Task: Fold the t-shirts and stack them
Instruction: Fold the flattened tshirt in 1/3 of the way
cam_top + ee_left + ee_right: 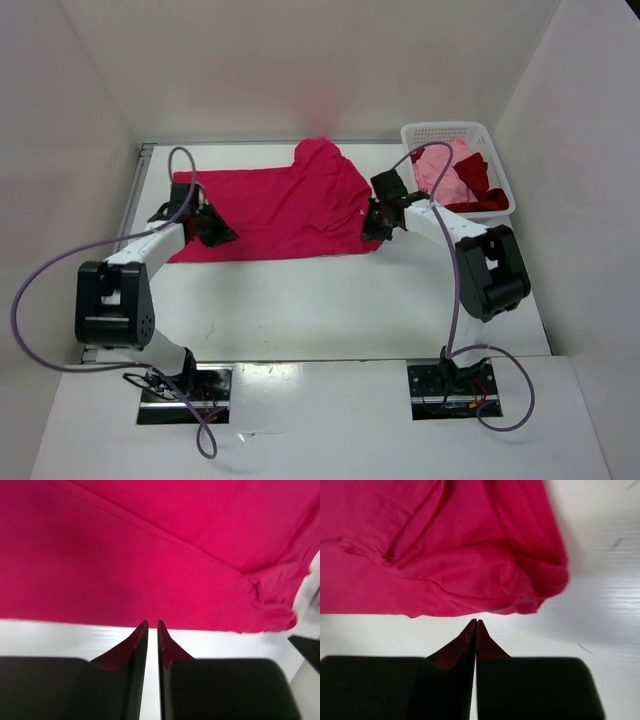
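T-shirts, three in all; one is laid out for folding.

Left jaws: a narrow slit stands between them with nothing in it. The tips sit low over the bare surface, just short of the near hem of the crimson-pink shirt.

Right jaws: closed tip to tip and empty, likewise just off the cloth. They face the bunched right-hand end, where the fabric rolls under itself. Neither pair grips fabric.

Crimson-pink shirt: lies across the far middle of the surface, lengthwise left to right and mostly flat. A hump of cloth rises at its far edge right of centre, and the right end is wrinkled. One arm stands toward each end of the near hem, which suits a two-handed lift of that edge. Judged step in hand: seating both pairs on the hem for a fold away from the bases.

Pale pink shirt and dark red shirt: crumpled together in the white basket at the far right corner, apart from the work, apparently awaiting their turn. No stack exists, so progress is judged early.

Risk: jaws this tight may shove the hem rather than take it unless they part first.
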